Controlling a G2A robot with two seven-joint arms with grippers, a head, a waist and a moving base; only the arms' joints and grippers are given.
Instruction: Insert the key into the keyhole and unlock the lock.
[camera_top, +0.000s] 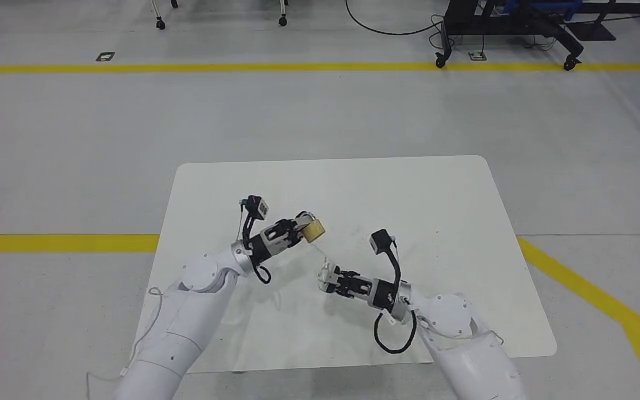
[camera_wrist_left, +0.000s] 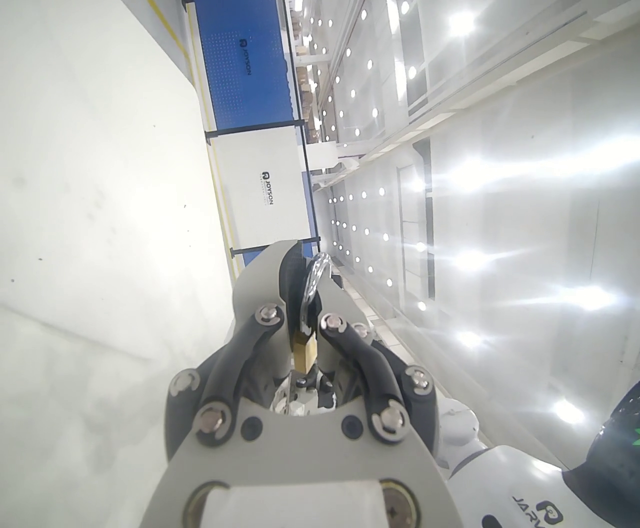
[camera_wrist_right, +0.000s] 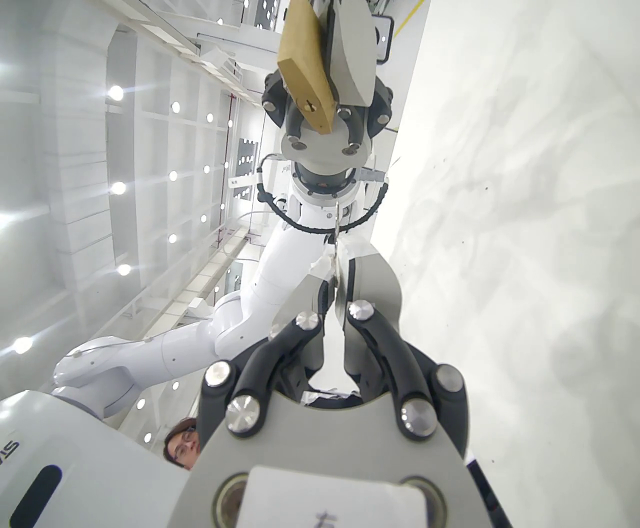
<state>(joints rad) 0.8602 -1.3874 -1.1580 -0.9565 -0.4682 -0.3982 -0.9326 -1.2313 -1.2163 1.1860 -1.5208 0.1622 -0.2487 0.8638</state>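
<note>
Editor: Where's the lock?
Photographer: Over the bench's middle, left gripper clamped on it. Right gripper pinches the key, tip facing the keyhole, not yet in.
Editor: Step?
Photographer: Lining up, I'd judge. Next calls for closing the gap with a straight push, then a turn.

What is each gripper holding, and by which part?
Left gripper pinches the padlock at its shackle end; right gripper pinches the key by its head, blade free.
</note>
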